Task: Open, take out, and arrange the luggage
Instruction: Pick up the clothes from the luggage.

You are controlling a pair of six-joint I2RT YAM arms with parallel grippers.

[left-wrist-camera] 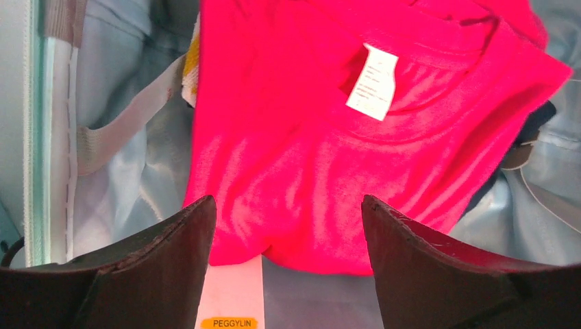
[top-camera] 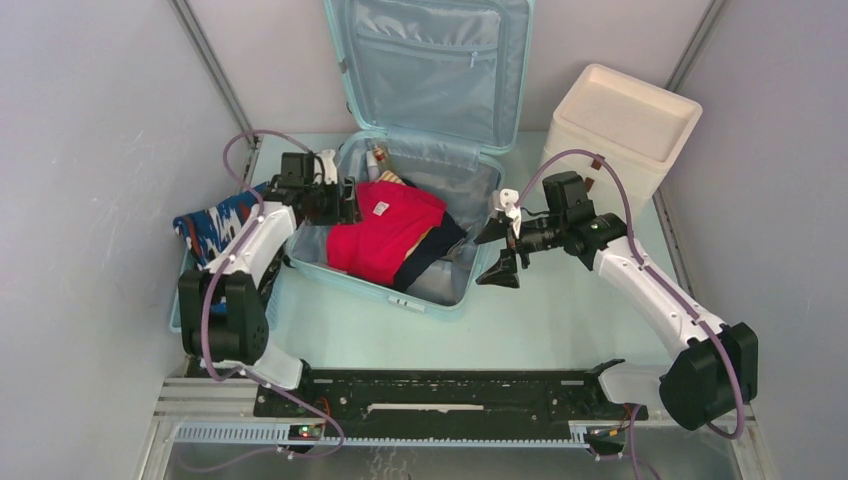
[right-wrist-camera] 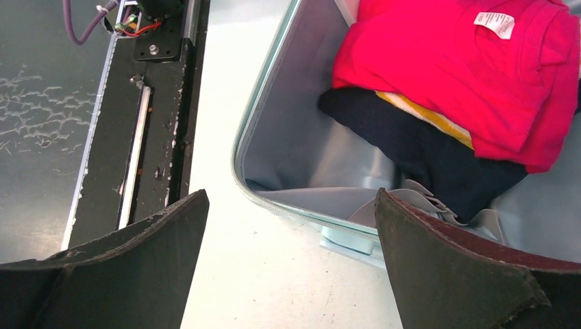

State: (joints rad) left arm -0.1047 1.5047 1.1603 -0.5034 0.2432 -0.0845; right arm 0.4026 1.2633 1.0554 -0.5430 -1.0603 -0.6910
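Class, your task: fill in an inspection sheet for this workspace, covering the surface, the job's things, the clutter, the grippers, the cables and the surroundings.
Surface: pale green table; no spills seen.
Job's things: luggage open with its lid upright; red garment on top inside, dark garment beneath it.
Clutter: blue patterned cloth left of the luggage; cream-white box to its right.
Grippers: left gripper open, over the red garment; right gripper open, over the table by the luggage's near right corner; neither holds anything.
Cables: purple cables loop along both arms.
Surroundings: grey wall panels around the table; black rail at the near edge.
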